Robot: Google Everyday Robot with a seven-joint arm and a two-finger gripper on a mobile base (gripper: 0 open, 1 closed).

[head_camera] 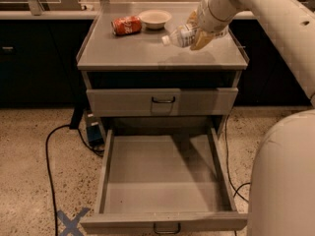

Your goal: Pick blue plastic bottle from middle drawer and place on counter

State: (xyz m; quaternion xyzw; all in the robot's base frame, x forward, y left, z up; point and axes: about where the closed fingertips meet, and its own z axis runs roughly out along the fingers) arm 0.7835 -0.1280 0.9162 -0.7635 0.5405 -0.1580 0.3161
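Observation:
My gripper is shut on the blue plastic bottle, a small clear bottle with a white cap pointing left. It holds the bottle on its side a little above the right half of the counter. The bottle's shadow lies on the counter beneath it. The middle drawer is pulled fully out below, a shallow grey tray with nothing in it and a dark wire handle on its front.
A red soda can lies on its side at the counter's back left, next to a white bowl. A closed drawer sits above the open one. A black cable and a blue floor mark are at left.

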